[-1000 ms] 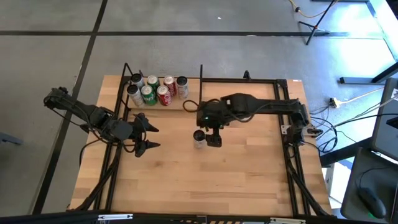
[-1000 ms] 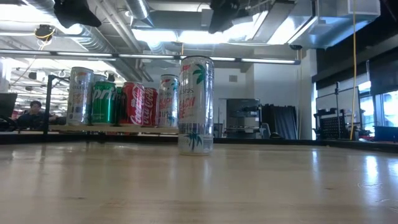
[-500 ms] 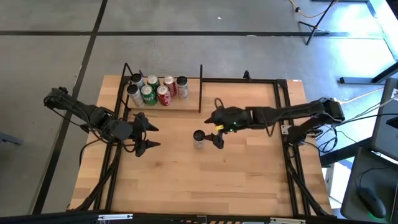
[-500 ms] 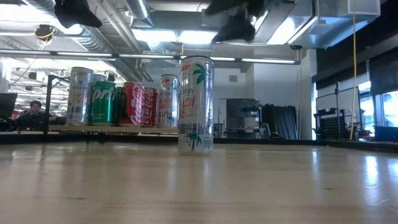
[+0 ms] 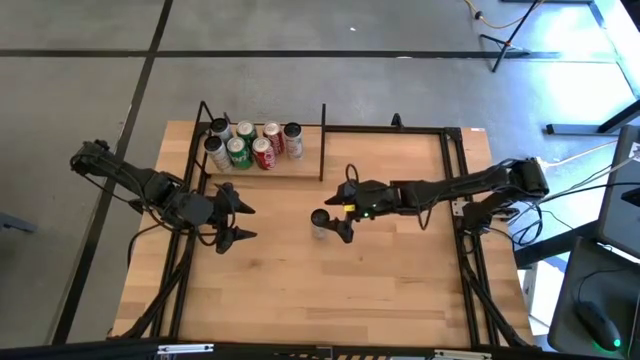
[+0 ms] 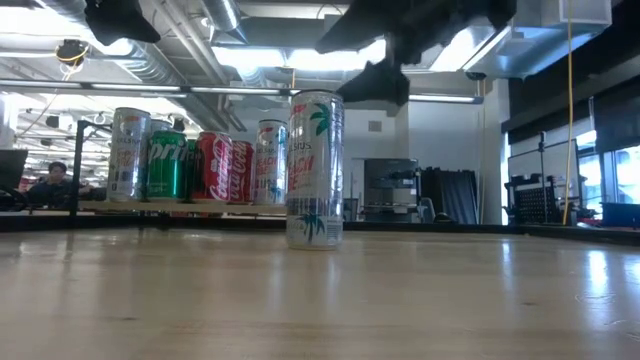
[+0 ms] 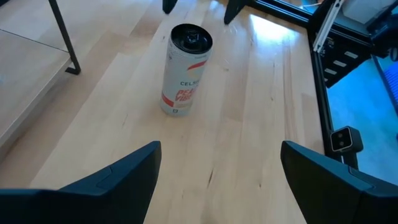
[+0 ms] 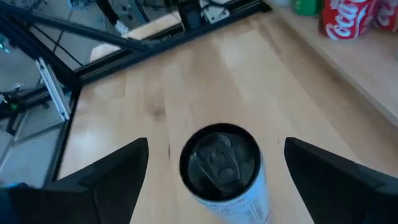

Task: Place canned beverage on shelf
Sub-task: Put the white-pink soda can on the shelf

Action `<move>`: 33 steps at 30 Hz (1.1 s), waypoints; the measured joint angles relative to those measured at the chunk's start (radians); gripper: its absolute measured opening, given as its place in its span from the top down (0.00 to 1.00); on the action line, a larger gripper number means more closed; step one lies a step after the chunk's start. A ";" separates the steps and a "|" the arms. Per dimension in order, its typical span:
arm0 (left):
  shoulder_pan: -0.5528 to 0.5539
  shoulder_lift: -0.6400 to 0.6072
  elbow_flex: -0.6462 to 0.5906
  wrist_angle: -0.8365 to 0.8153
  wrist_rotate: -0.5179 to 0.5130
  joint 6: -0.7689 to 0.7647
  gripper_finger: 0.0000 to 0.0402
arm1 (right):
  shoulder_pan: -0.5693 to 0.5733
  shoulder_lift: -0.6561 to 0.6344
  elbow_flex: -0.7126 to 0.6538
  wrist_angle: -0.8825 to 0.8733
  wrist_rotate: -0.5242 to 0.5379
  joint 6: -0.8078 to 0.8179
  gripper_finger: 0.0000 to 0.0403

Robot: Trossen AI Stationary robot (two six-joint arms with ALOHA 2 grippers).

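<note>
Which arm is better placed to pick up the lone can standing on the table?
Right. The right gripper hovers open just above the white can, fingers on either side of its top. The left gripper waits apart near the table's left side.

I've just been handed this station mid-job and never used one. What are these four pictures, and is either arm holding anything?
Two dark robot arms work at a wooden table. One picture looks straight down, one looks level across the tabletop, and each wrist carries a camera. A tall white can with red lettering stands alone mid-table. The right gripper hovers just beside and above it, open, fingers either side in its wrist view, not gripping. The left gripper waits open at the left. Seven cans already stand on the light-wood shelf with black rods. Nothing is held.
</note>
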 joint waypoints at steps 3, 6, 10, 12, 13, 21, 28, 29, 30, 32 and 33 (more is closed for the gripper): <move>0.000 0.000 0.000 0.000 0.000 -0.001 0.20 | 0.007 0.031 -0.002 0.022 -0.002 -0.031 0.11; 0.000 0.000 0.000 0.001 0.000 -0.002 0.20 | 0.023 0.063 0.000 0.052 0.027 -0.062 0.11; 0.000 0.000 0.000 0.001 0.001 -0.008 0.20 | 0.043 0.098 0.000 0.069 0.087 -0.107 0.11; 0.000 0.000 0.000 0.001 0.001 -0.008 0.20 | 0.048 0.112 0.000 0.080 0.104 -0.117 0.11; 0.000 0.000 0.000 0.001 0.000 -0.008 0.20 | 0.046 0.121 0.000 0.078 0.105 -0.117 0.11; 0.000 0.000 0.000 0.001 -0.005 -0.009 0.20 | 0.046 0.178 0.000 0.113 0.132 -0.118 0.11; 0.000 0.000 0.000 0.004 -0.005 -0.009 0.20 | 0.046 0.180 0.000 0.115 0.134 -0.119 0.34; 0.000 0.000 0.000 0.004 -0.005 -0.009 0.20 | 0.046 0.180 0.000 0.115 0.135 -0.120 0.39; 0.000 0.000 0.000 0.005 -0.004 -0.009 0.20 | 0.046 0.180 0.000 0.117 0.135 -0.120 0.44; 0.000 0.000 0.000 0.024 0.007 -0.009 0.20 | 0.045 0.179 0.000 0.117 0.133 -0.119 0.46; -0.001 0.000 0.000 0.036 0.007 -0.006 0.20 | 0.045 0.178 0.000 0.117 0.132 -0.119 0.46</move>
